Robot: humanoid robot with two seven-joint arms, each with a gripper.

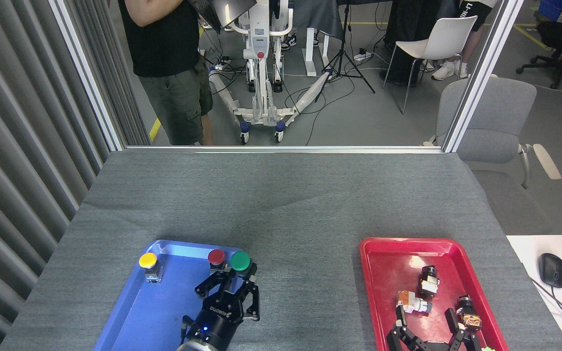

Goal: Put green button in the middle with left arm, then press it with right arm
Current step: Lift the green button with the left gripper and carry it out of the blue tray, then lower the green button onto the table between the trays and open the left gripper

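- Our right gripper (430, 336) sits at the near edge of the tabletop (281, 195), over the near end of the red tray (373, 273); its black fingers (400, 321) are spread apart with nothing between them.
- In the red tray lie three small parts: an orange-and-white one (411, 302), a black cylindrical one (428, 280) just beyond it, and a black-and-orange one (469, 312) near the tray's right wall, close to the spread fingers.
- Our left gripper (234, 282) comes up from the near edge over the right side of the blue tray (134, 312); its fingers are clenched around the base of the green button (240, 261), whose cap shows above them.
- The green button is over the far right corner of the blue tray, just beside the red button (216, 257); we cannot tell whether the two touch.
- The yellow button (148, 261) stands at the blue tray's far left corner, well apart from the other two.
- Between the two trays the middle (300, 287) is a bare strip of grey cloth.
- Beyond both trays the tabletop runs open to its far edge, with a faint crease in the cloth.
- Past the far edge a person (169, 63) stands on the left, and a grey chair (491, 122) sits off the far right corner.
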